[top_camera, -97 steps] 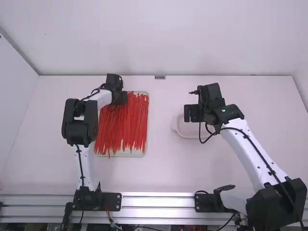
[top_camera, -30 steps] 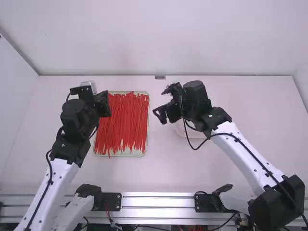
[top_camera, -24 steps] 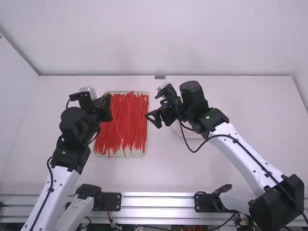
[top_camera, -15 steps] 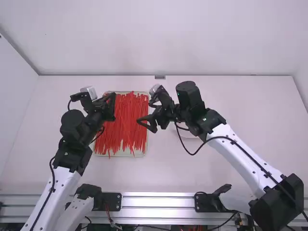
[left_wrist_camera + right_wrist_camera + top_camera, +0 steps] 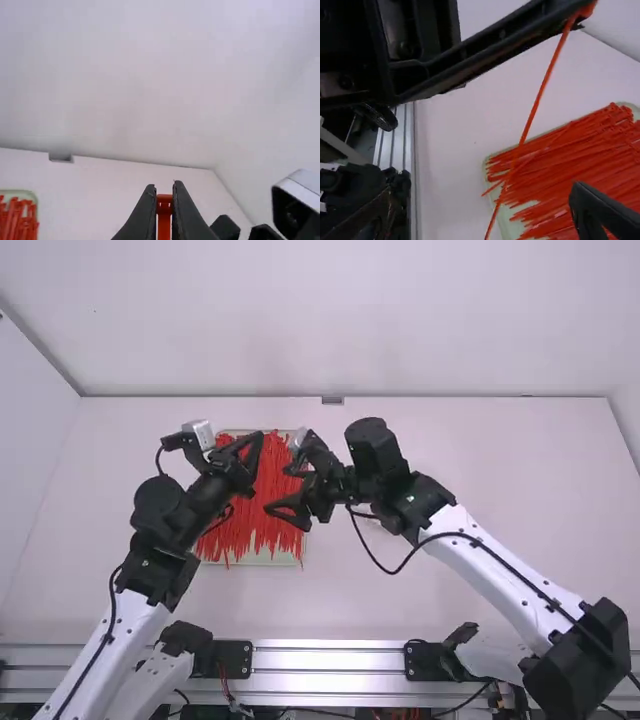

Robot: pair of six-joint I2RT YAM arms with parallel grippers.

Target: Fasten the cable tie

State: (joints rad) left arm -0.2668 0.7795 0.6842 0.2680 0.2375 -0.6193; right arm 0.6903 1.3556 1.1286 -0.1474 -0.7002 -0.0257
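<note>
This is a robot lab cell. A white table (image 5: 500, 440) is boxed in by plain white walls (image 5: 300, 310). Along its near edge runs an aluminium rail (image 5: 330, 655) with black brackets (image 5: 225, 655). The left arm (image 5: 150, 540) and right arm (image 5: 490, 560), white with black joints, stand there, with loose cables (image 5: 375, 555) trailing. A tray (image 5: 290, 562) holds a heap of identical red ties (image 5: 250, 525).

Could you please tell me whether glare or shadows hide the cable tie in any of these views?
High view: soft, even light, no glare on the table, no hard shadows under the arms. Left wrist view: the red cable tie stands clear between the left gripper's dark fingers. Right wrist view: the tie hangs bright against the pale table, nothing hidden.
</note>
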